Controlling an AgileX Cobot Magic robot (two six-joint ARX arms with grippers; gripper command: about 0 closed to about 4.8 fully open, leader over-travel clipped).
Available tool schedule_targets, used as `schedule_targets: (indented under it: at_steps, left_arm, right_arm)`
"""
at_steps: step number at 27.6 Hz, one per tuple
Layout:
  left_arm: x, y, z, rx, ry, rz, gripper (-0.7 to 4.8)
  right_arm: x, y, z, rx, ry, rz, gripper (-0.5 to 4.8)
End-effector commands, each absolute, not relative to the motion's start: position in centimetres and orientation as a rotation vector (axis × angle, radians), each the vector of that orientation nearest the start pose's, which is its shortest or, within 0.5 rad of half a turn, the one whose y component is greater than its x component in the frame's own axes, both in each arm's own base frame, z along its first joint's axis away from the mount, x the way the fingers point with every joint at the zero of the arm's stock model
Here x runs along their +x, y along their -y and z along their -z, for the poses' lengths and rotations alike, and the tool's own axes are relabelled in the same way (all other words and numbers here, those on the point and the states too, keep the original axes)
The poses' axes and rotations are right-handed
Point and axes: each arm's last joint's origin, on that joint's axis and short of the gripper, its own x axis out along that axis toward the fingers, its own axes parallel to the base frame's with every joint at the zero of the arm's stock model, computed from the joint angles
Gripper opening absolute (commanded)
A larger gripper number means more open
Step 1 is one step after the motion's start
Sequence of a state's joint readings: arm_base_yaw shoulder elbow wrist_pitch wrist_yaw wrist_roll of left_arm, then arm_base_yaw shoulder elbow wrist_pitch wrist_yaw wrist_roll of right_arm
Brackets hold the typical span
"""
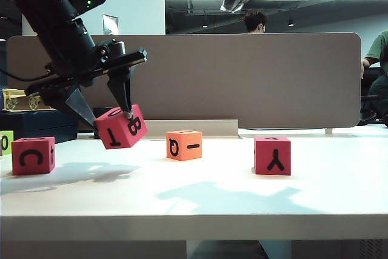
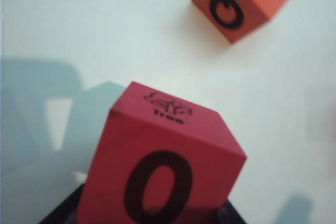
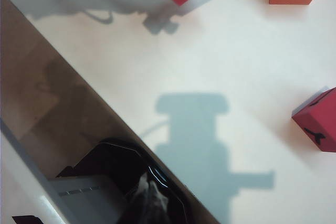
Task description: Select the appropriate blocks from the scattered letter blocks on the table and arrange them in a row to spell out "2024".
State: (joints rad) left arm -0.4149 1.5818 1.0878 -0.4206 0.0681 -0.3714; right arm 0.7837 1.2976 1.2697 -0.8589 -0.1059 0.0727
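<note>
Exterior view: the table (image 1: pixel 200 201) is the broadest thing here, a flat white matte slab with a thick front edge, giving the cubes a level place to be lined up. Behind it stands a grey-brown divider (image 1: pixel 242 77), smooth and round-cornered.

The left arm (image 1: pixel 57 16), black and bulky, leans in from the upper left, and its left gripper (image 1: pixel 115 122) pinches a red block (image 1: pixel 121 127) between two tapered black fingers, lifted clear of the table and tilted on a corner. I judge the tilt comes from the wrist turning the cube to bring a wanted face round; the left wrist view shows a bold 0 on the near face and a small printed emblem on the next. The right gripper (image 3: pixel 144 200) hangs high over the divider's edge, out of the way, its fingers closed on nothing.

The other blocks sit flat and well apart, not yet in a row: a red one marked C (image 1: pixel 33 155) far left, an orange one (image 1: pixel 183 145) near the middle behind, and a red one marked Y (image 1: pixel 272 155) to the right. All are sharp-edged cubes with a dull, slightly soft-looking surface, likely foam or painted wood, with black characters. A lime cube (image 1: pixel 6 142) peeks in at the left edge.
</note>
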Motion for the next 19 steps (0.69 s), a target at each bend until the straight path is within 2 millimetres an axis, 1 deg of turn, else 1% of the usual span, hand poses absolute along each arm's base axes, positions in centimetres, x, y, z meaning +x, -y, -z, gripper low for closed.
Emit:
schedule_targets:
  at_steps: [1, 3, 5, 7, 9, 15, 17, 18, 19]
  left_arm:
    - [30.0, 13.5, -22.9, -0.206, -0.955, 0.256, 2.77]
    - [29.9, 13.4, -22.5, -0.186, -0.975, 0.225, 2.75]
    - [30.0, 13.4, -21.8, -0.165, -1.002, 0.193, 2.59]
    - [30.1, 13.5, -21.0, -0.149, -1.048, 0.18, 2.05]
    - [30.2, 13.6, -20.5, -0.145, -1.067, 0.179, 2.06]
    - [30.2, 13.7, -20.5, -0.148, -1.069, 0.201, 2.19]
    - [30.2, 13.7, -20.5, -0.148, -1.069, 0.203, 2.89]
    - [30.2, 13.7, -20.5, -0.149, -1.069, 0.203, 3.64]
    - [30.2, 13.7, -20.5, -0.147, -1.069, 0.202, 3.76]
  right_arm:
    - [17.8, -18.2, -33.8, -0.243, -0.89, -0.799, -0.05]
    - [17.8, -18.2, -33.8, -0.244, -0.892, -0.798, -0.05]
    - [17.8, -18.2, -33.8, -0.246, -0.89, -0.795, -0.05]
    - [17.8, -18.2, -33.8, -0.245, -0.891, -0.795, -0.05]
    - [17.8, -18.2, -33.8, -0.245, -0.891, -0.795, -0.05]
    - [17.8, -18.2, -33.8, -0.245, -0.891, -0.795, -0.05]
    - [17.8, -18.2, -33.8, -0.246, -0.893, -0.795, -0.05]
    - [17.8, -18.2, -33.8, -0.247, -0.895, -0.795, -0.05]
    - [17.8, -18.2, -33.8, -0.248, -0.898, -0.794, -0.05]
